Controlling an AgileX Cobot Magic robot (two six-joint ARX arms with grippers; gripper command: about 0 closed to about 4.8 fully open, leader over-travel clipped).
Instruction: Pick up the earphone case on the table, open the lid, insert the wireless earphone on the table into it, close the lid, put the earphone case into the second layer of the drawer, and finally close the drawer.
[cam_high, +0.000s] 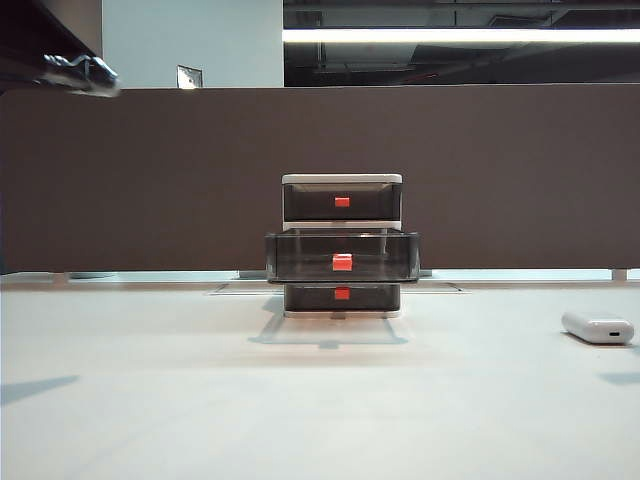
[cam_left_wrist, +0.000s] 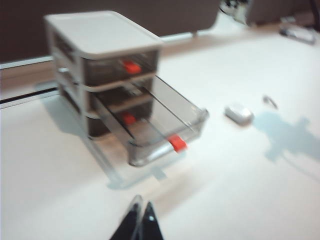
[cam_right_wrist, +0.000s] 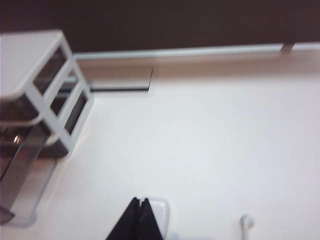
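Both clenched on nothing: left gripper (cam_left_wrist: 139, 215) above white table (cam_left_wrist: 250, 190) facing pulled-out smoky middle drawer (cam_left_wrist: 150, 122); right gripper (cam_right_wrist: 138, 212) high over table, short of glossy white earphone case (cam_right_wrist: 159, 212).

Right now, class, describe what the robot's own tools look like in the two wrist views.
Left tool: two slim black fingers tapering to pointed tips, pressed together. Right tool: the same black, wedge-shaped pair. No cables or markings are visible on either.

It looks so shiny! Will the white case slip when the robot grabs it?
Probably a bit: the case looks glossy and rounded, so it could squirt from the fingers. It lies flat on the table, so it likely won't roll. It seems small and light.
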